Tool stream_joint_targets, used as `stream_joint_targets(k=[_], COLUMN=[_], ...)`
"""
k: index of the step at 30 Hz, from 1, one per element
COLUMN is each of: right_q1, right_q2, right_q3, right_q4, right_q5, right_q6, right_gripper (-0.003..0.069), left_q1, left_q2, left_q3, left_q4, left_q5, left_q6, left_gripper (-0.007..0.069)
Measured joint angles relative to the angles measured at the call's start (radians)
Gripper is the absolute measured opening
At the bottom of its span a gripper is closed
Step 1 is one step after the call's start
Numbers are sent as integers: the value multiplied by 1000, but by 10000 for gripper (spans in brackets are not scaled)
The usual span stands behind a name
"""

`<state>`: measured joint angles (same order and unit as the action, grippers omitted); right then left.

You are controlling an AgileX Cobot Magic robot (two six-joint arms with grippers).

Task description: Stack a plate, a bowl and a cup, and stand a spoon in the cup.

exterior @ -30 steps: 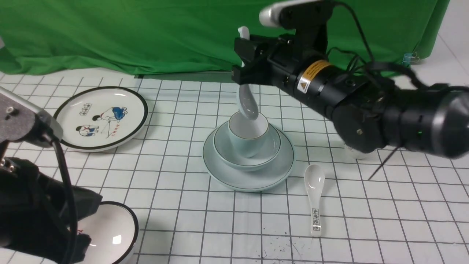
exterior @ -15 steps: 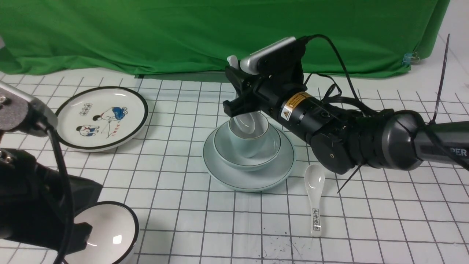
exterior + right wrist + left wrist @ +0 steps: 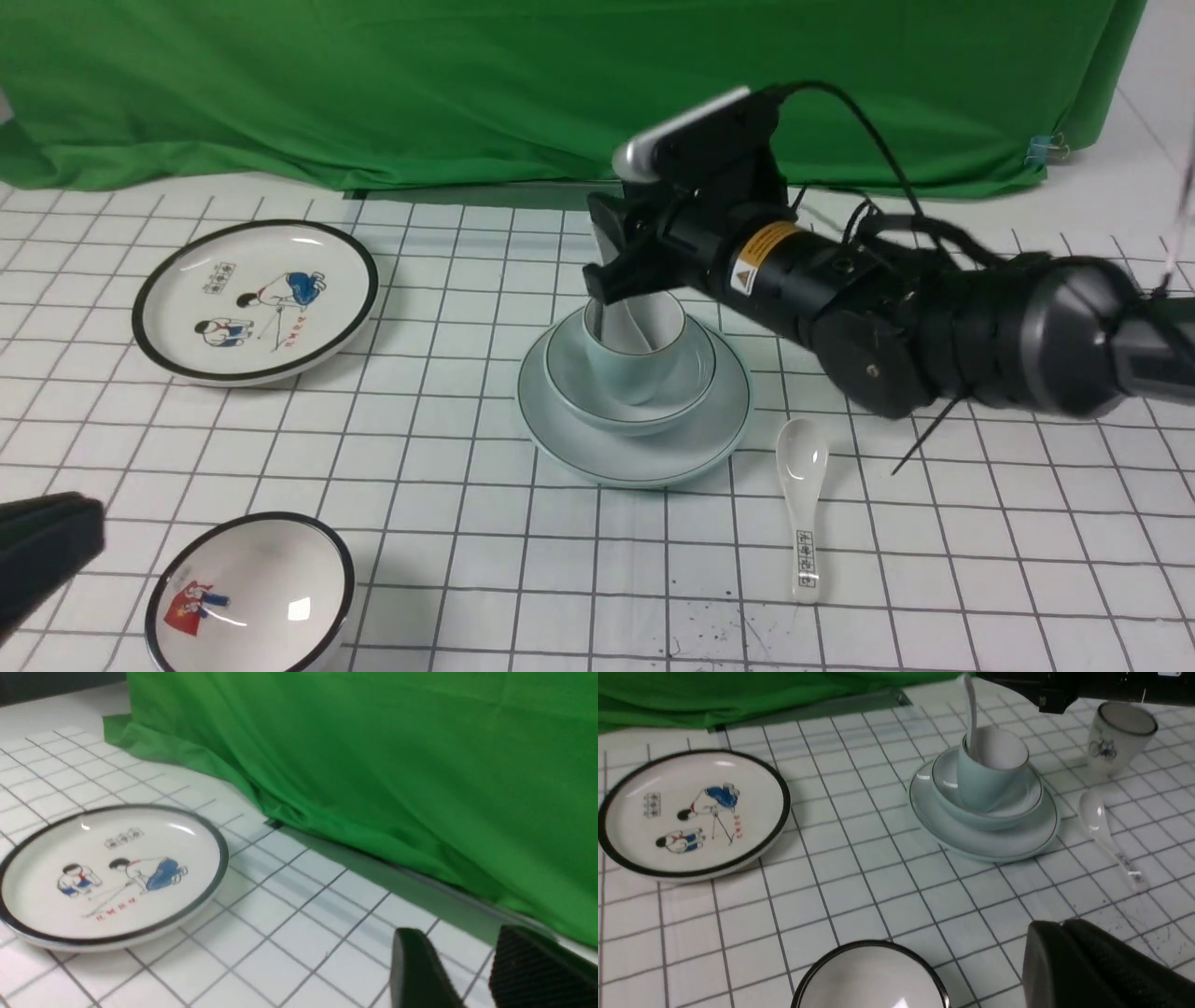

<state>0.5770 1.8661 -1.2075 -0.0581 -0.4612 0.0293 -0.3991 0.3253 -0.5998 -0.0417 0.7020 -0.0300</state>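
Observation:
The pale blue-green plate (image 3: 635,459) sits mid-table with the grey-blue bowl (image 3: 624,411) on it and the handleless cup (image 3: 627,373) in the bowl. The plain white spoon (image 3: 624,317) stands in the cup (image 3: 987,781), its handle (image 3: 969,704) leaning up against the rim. My right gripper (image 3: 602,247) hovers just above the cup beside the handle, and in the right wrist view it (image 3: 460,933) is open with only table between the fingers. My left gripper (image 3: 1059,924) is shut and empty, held high at the front left.
A cartoon plate (image 3: 257,299) lies at the back left. A black-rimmed bowl (image 3: 250,597) with a red-blue figure sits front left. A spoon with black characters (image 3: 803,504) lies right of the stack. A white cup with a blue drawing (image 3: 1120,737) stands behind that spoon.
My right gripper came down with the spoon, set it in the cup and opened off it. The left arm pulled back toward the front left, uncovering the black-rimmed bowl.

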Motion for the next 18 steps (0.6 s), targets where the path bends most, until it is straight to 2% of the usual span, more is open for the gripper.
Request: stream_joint_targets(k=[3,6,10,18], right_q1=[0,0,0,0], right_q2=[-110,-308,-512,-920], right_q3=[0,4,76,343], right_q4=[0,0,0,0], right_q5=[106,293,361,414], right_q6=[0,-29,-64,-99], right_gripper=[194,79,15,10], left_q1=[0,0,0,0], left_q2=[-81,-146,-156,-156], left_q3=[1,1,1,2], left_q4=[27,83,122,130], left_q5=[-1,-1,-1,-1], left_q6=[-9,-10,-10,-9], left_gripper=[-31,-31,-31,-31])
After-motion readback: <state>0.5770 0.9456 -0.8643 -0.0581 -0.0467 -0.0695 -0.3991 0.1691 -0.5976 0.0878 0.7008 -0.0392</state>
